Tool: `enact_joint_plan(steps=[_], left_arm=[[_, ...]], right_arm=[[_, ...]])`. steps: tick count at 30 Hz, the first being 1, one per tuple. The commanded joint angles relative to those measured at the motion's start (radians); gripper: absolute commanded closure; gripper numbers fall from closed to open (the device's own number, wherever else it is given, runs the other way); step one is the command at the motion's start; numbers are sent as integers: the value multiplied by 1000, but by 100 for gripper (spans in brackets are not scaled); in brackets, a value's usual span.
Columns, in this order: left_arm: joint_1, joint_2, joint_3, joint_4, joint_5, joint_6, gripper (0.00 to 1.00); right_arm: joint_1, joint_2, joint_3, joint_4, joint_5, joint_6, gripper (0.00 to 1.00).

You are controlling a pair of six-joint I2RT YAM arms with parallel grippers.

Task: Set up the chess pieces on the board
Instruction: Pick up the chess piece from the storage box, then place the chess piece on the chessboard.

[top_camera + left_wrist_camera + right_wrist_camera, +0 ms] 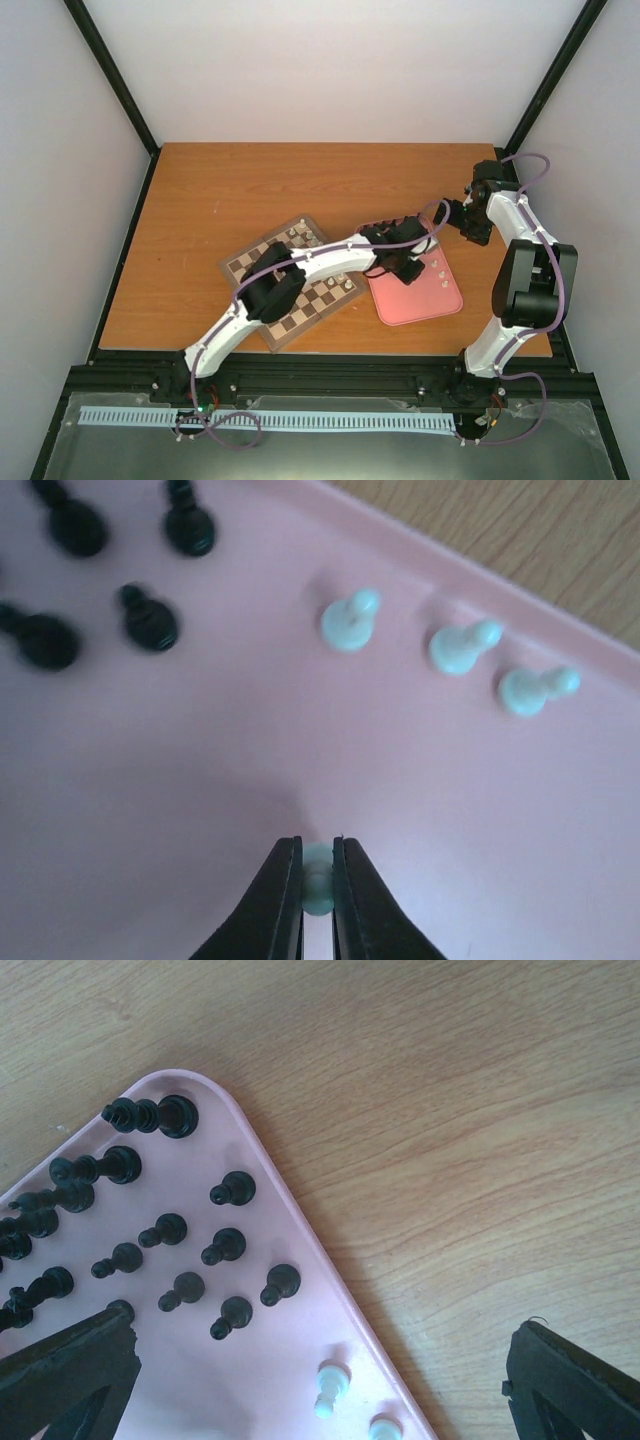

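— What is found on the bench?
— A flat orange-brown wooden tabletop is seen, enclosed by plain white walls. A pink rectangular plastic tray is laid askew toward the near right corner.
— And past the near edge?
— Black metal rails are mounted there, with a pale slotted strip laid alongside them.

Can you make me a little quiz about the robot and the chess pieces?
1. True or false: the left tool is pinching a white piece.
2. In the left wrist view, how many loose white pieces stand on the pink tray? A) two B) three C) five
3. Fill in the gap: the right tool is ____ (open or shut).

Key: 1 true; 2 B; 3 open.
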Motion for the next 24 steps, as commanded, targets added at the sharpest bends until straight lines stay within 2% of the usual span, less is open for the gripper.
enact_joint_plan(steps=[1, 8, 13, 18, 24], left_arm=[[43, -204, -66, -78, -63, 58, 99], [90, -472, -207, -174, -151, 96, 99], [138, -649, -421, -210, -255, 84, 99], [250, -818, -610, -225, -289, 32, 99], [336, -890, -756, -210, -338, 39, 99]], right_arm=[[-7, -24, -10, 11, -1, 3, 0], [-7, -48, -23, 28, -30, 21, 0], [-7, -47, -7, 30, -46, 24, 0], [-7, -58, -15, 31, -52, 24, 0], [-7, -65, -40, 34, -55, 23, 0]])
